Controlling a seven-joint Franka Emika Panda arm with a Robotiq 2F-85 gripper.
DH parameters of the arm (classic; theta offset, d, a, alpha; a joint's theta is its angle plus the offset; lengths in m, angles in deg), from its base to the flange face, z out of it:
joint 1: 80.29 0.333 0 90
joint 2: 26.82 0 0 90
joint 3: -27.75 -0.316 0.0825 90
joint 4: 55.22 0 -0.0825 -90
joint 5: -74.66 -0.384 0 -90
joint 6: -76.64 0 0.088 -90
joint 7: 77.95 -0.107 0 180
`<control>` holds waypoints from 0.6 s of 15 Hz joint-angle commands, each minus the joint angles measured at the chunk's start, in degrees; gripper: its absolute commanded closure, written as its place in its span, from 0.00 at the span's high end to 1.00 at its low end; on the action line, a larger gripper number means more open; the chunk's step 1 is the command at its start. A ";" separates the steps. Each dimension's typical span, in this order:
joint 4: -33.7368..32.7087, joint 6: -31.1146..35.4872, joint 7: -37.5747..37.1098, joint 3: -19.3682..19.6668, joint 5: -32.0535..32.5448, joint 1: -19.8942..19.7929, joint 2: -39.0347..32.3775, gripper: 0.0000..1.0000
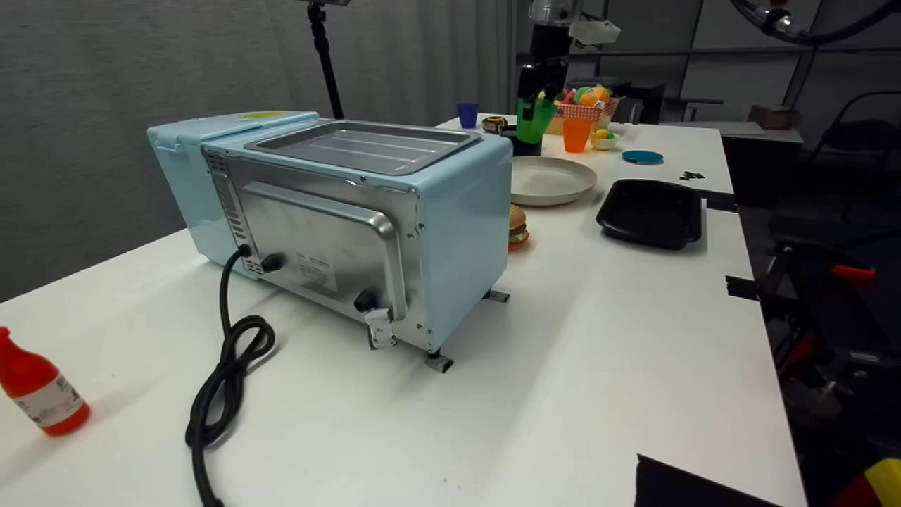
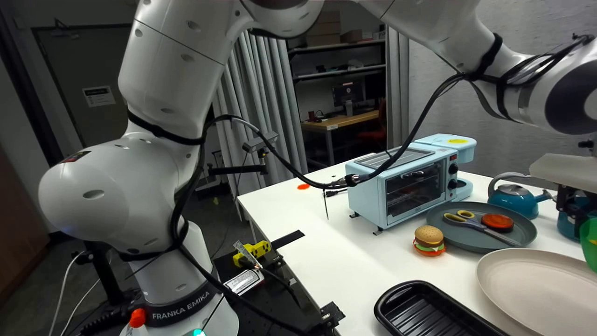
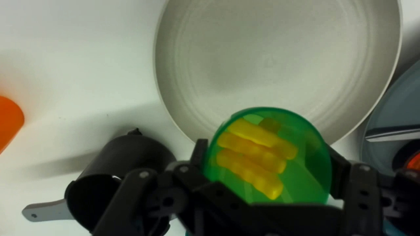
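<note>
My gripper [image 3: 267, 160] is shut on a translucent green cup [image 3: 305, 183], one black finger against each side. Inside the cup lie several yellow, fry-like sticks [image 3: 251, 147]. In the wrist view a wide beige plate [image 3: 269, 59] sits beyond the cup, whose far rim overlaps the plate's near edge. An exterior view has the green cup [image 1: 535, 121] hanging above the table behind the beige plate [image 1: 549, 177]. At the right edge of an exterior view only a strip of the green cup [image 2: 590, 242] shows, and most of the gripper is cut off.
Beside the gripper is a black cylindrical container [image 3: 128, 154]; an orange cup [image 3: 8, 121] stands farther left. A grey plate [image 2: 438, 228] bears scissors [image 2: 480, 228] and a red disc [image 2: 497, 222]. Close by are a toy burger [image 2: 429, 240], black tray [image 1: 651, 211], kettle [image 2: 515, 203] and blue oven [image 2: 368, 196].
</note>
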 commanded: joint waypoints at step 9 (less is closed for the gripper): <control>13.17 33.62 12.73 -14.57 -12.28 -7.21 4.34 0.53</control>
